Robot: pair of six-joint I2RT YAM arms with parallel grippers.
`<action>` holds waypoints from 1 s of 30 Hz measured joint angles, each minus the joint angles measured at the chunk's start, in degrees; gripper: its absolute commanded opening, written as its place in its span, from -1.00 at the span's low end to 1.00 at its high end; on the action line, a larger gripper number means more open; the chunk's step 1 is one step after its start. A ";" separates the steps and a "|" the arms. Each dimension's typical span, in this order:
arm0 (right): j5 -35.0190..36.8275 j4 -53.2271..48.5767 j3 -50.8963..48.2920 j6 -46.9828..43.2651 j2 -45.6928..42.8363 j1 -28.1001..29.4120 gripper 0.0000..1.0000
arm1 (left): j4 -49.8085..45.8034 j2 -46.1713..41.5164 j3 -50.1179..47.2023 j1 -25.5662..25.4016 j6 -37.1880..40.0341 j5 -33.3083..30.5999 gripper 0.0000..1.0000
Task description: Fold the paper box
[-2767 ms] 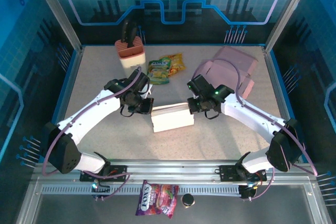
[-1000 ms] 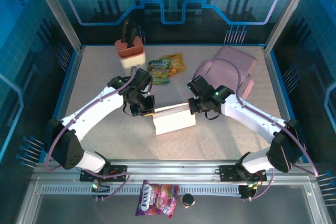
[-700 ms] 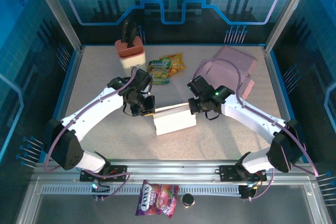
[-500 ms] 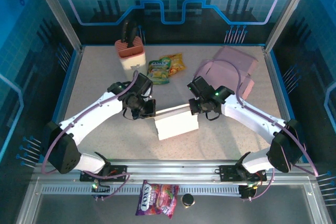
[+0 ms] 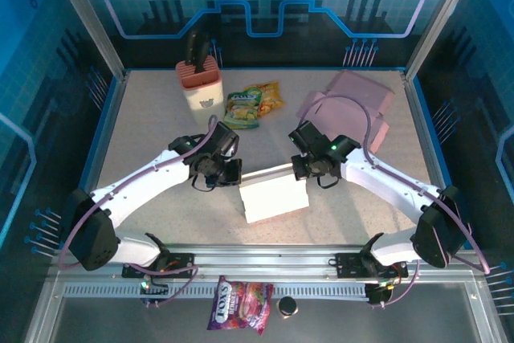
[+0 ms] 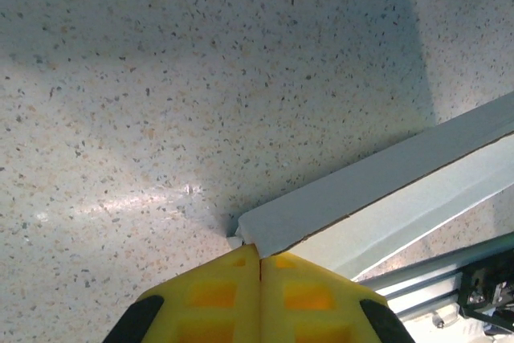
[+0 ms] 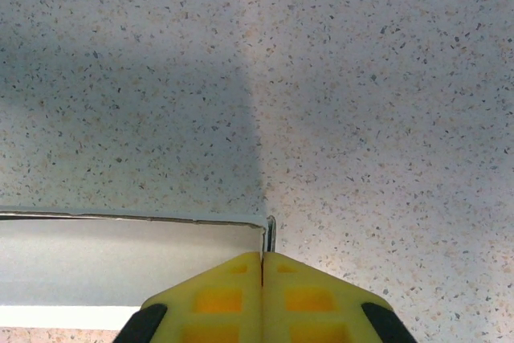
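The white paper box (image 5: 277,198) is held up over mid-table between my grippers, with a long flap raised along its far edge. My left gripper (image 5: 234,174) is at the flap's left end and my right gripper (image 5: 299,170) at its right end. In the left wrist view the yellow fingertips (image 6: 259,253) are pressed together right at the corner of the box's white panel (image 6: 385,174). In the right wrist view the gripper (image 7: 263,256) is shut, with a thin upright edge of the box (image 7: 120,259) poking out from between its tips.
A pink holder with a black tool (image 5: 198,78) stands at the back left, snack packets (image 5: 253,104) lie beside it, and flat pink boxes (image 5: 349,102) lie at the back right. A candy bag (image 5: 239,304) lies below the rail.
Both grippers and the box have shifted toward the near edge and slightly right. The left arm has swung nearer, staying at the flap's left end.
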 measured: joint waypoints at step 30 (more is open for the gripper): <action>5.55 11.76 -1.84 0.00 -0.35 0.07 -1.00 | 14.27 -2.78 -3.54 2.95 9.14 -10.56 -1.00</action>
